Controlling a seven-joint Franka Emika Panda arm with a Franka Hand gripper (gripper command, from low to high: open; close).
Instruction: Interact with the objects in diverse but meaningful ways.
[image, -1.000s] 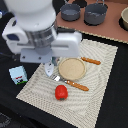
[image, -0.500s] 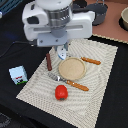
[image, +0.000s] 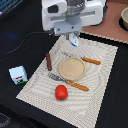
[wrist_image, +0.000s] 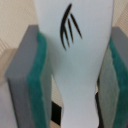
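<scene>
My gripper (image: 74, 40) hangs above the far edge of the striped placemat (image: 100, 95), shut on a little white bottle-like piece (image: 74, 42). The wrist view shows that white piece (wrist_image: 75, 45), marked with a black claw-like sign, pressed between the green pads (wrist_image: 37, 75) of my gripper (wrist_image: 75, 80). On the mat lie a dark brown sausage (image: 49, 62) and a round red tomato (image: 61, 92). A pale-blue-and-white milk carton (image: 18, 75) stands on the dark table off the mat, at the exterior view's left.
A tan round plate (image: 72, 68) sits mid-mat with an orange-handled fork (image: 70, 82) in front of it and an orange-handled knife (image: 90, 61) behind. A bowl (image: 124, 17) stands at the far right. A cable (image: 25, 37) runs across the dark table.
The arm has moved away toward the far side and the exterior view's right, carrying the white piece from near the sausage.
</scene>
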